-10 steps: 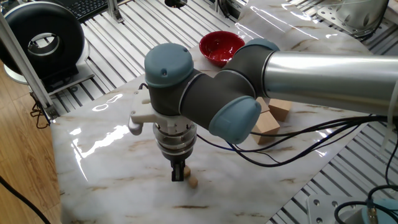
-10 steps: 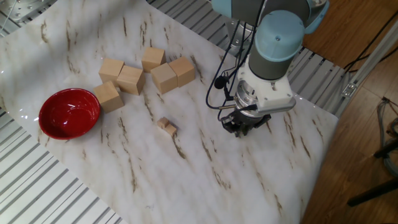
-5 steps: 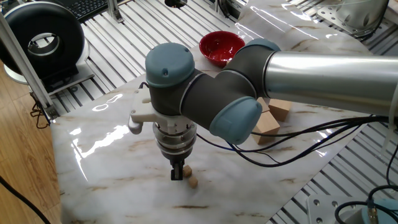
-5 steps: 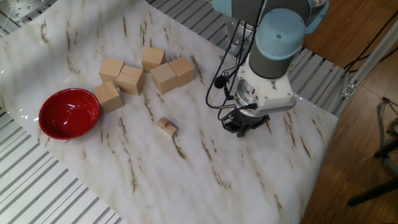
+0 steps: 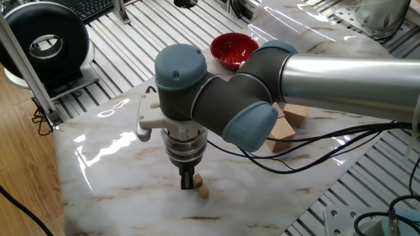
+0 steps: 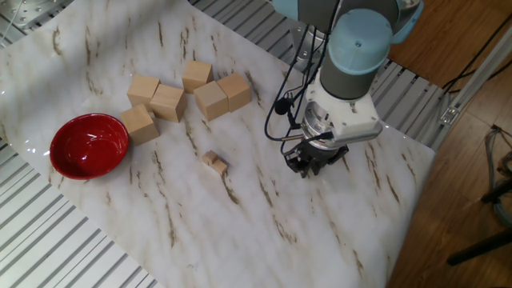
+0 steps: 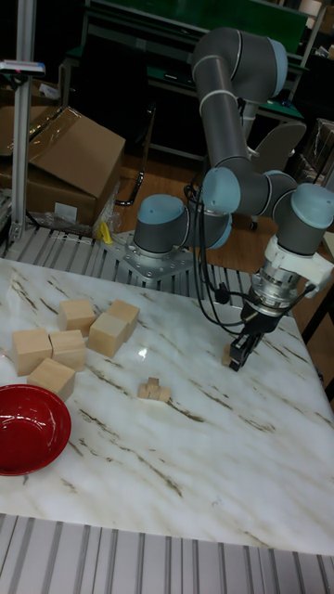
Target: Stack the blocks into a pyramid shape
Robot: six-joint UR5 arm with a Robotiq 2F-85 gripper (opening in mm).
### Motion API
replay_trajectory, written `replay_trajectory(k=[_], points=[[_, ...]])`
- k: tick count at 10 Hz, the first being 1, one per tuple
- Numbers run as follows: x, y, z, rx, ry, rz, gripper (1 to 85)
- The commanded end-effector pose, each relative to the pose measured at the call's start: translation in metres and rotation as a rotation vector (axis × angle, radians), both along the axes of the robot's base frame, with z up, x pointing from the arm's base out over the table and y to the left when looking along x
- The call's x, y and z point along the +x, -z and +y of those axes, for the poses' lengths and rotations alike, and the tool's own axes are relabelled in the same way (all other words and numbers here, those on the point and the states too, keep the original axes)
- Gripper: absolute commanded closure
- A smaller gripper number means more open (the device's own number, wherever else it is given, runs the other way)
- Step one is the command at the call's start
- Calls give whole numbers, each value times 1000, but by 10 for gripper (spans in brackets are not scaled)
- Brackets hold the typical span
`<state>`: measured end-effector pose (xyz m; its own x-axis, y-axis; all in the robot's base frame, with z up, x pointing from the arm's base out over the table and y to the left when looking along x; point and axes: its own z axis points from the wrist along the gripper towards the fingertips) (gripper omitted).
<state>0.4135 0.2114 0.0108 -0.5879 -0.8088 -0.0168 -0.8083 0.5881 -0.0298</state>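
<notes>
My gripper (image 5: 189, 183) points straight down, its tips just above the marble near the table's edge; it shows too in the other fixed view (image 6: 311, 166) and the tall view (image 7: 239, 356). Its dark fingers stand partly open, and a tiny tan block (image 5: 196, 178) shows at their tips, but the gripper isn't shut on it. A second tiny block (image 5: 203, 192) lies loose on the marble right beside the fingers. The other tiny blocks form a small pile (image 6: 214, 162), also seen in the tall view (image 7: 153, 390), about a hand's width away from the gripper.
Several large pale wooden blocks (image 6: 184, 92) cluster at the far side of the marble table (image 6: 240, 232). A red bowl (image 6: 89, 145) sits beside them. The arm's elbow and cables hang over the large blocks (image 5: 285, 128) in one fixed view.
The arm has stayed in place. The loose block and the pile have not moved.
</notes>
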Motion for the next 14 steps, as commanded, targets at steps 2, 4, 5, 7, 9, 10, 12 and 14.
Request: replay_trajectory(k=[2,4,5,7,9,10,12,14], points=[[-5,3,-11,20,-67,3,527],[-9,4,-19,22,-91,1,513],[-10,3,-24,10,-105,-2,513],[-12,4,-29,13,-113,-6,513],[-14,5,-30,16,-117,-5,507],[-13,4,-27,28,-119,-7,487],[-13,4,-25,34,-114,-11,483],[-12,3,-22,39,-111,-12,487]])
